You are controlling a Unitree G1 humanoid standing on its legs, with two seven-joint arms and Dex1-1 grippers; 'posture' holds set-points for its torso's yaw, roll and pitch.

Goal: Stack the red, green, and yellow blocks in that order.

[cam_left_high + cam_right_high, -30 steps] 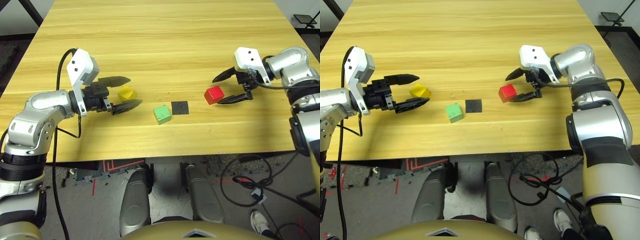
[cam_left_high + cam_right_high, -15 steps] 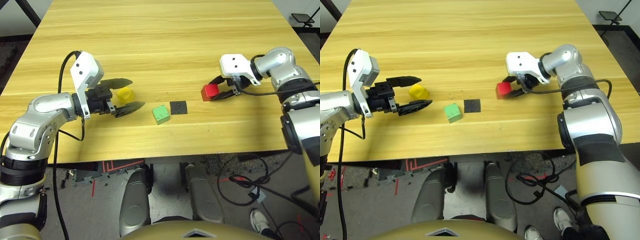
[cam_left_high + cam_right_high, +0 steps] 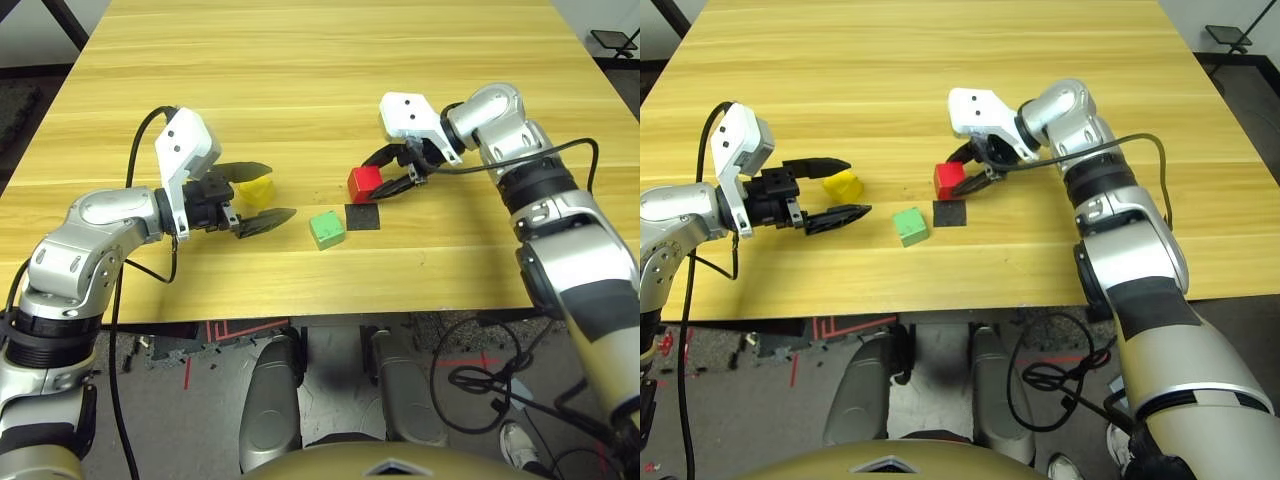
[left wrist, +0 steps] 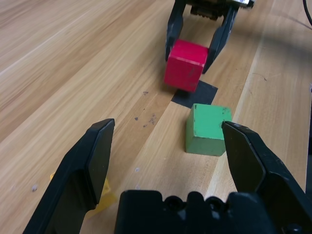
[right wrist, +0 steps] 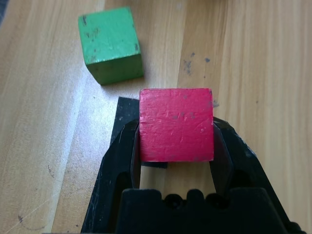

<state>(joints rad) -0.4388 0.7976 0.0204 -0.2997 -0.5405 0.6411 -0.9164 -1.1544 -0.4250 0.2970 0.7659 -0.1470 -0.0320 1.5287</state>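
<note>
My right gripper (image 3: 392, 177) has carried the red block (image 3: 364, 184), clamped, leftward to mid-frame above the black patch (image 3: 362, 216). Left gripper (image 3: 262, 192) wide, astride the yellow block (image 3: 257, 190). Green block (image 3: 326, 229) centre. One block per colour.

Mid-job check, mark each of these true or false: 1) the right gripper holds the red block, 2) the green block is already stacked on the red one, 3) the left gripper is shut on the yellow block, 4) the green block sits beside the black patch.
1) True: the right gripper is shut on the red block, above the black patch.
2) False: the green block lies alone on the table.
3) False: the left gripper is open, with the yellow block between its fingers, ungripped.
4) True.
</note>
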